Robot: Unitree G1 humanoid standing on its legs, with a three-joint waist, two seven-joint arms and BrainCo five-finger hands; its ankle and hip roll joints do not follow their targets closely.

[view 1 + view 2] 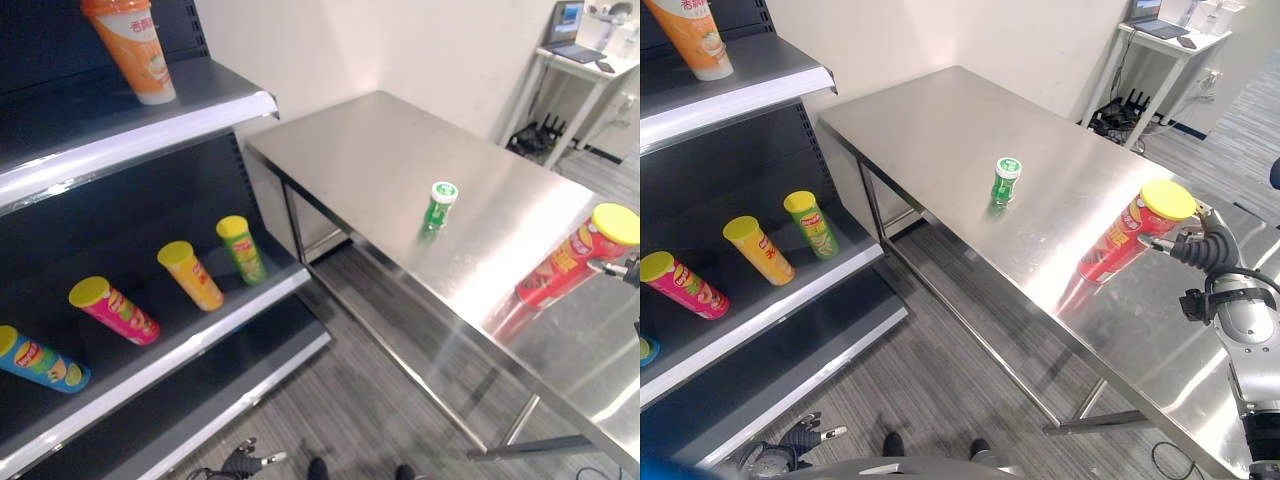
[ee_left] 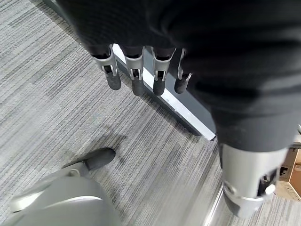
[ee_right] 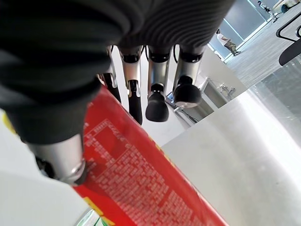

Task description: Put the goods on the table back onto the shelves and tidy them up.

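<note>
Red chip can in the right hand

The right hand [image 1: 1200, 245] grips the upright red chip can [image 1: 1130, 235] at 3 o'clock on the surface [image 1: 940, 130]; the left hand [image 2: 136, 70] hangs with loose fingers.

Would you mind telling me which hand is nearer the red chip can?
The right hand: it is at the red chip can on the table. The left hand hangs low over the floor.

You have a steel table [image 1: 940, 120] with a small green bottle [image 1: 1006, 180] standing upright near its middle and a red yellow-lidded can [image 1: 1130, 235] upright near its front edge. Beside it, the dark shelves [image 1: 200, 105] carry an orange cup [image 1: 135, 45] on the upper board. The lower board holds green [image 1: 241, 249], orange [image 1: 190, 274], pink [image 1: 113, 309] and blue [image 1: 40, 360] cans in a row.
</note>
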